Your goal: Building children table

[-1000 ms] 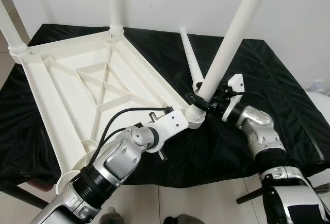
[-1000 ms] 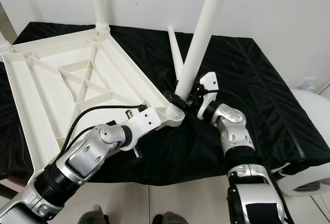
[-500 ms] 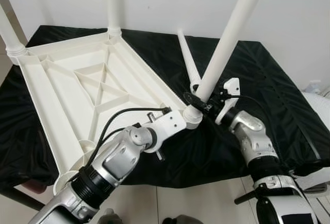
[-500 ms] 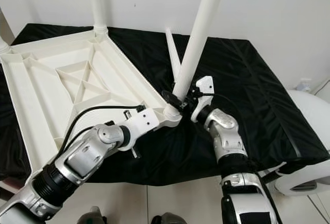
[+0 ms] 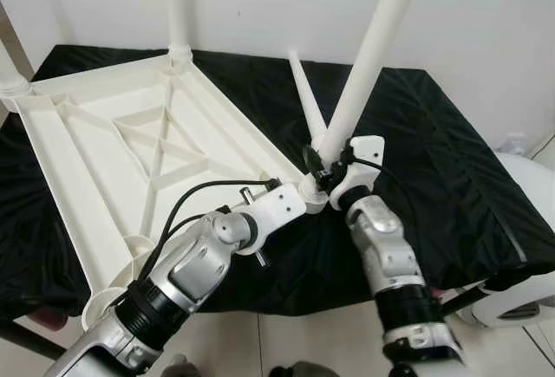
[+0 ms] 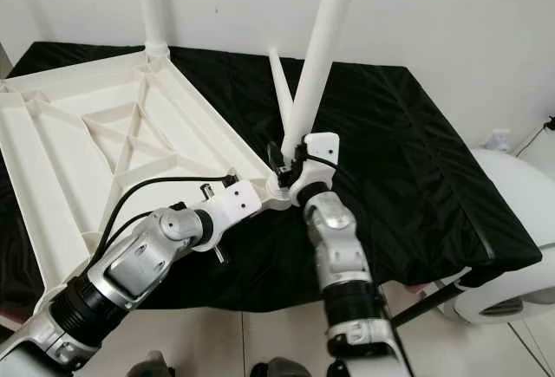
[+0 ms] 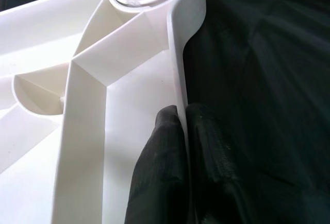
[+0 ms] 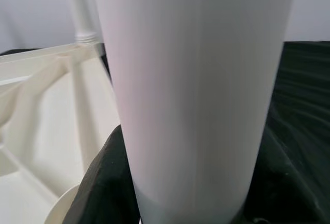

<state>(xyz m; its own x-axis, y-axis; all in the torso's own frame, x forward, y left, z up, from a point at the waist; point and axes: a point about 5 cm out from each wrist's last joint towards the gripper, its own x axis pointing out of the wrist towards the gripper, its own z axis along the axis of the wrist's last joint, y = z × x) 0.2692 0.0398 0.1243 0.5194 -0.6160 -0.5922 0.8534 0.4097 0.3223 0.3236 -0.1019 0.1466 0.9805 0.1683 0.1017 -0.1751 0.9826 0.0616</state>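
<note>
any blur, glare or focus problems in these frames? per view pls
Left and right eye views: sharp, evenly lit, no glare; the black cloth keeps its fold detail. Left wrist view: the tabletop rim is crisp, the left hand pinching it dark but readable. Right wrist view: the table leg sits so close that it is soft and slightly washed out; the right hand grips its base.
</note>
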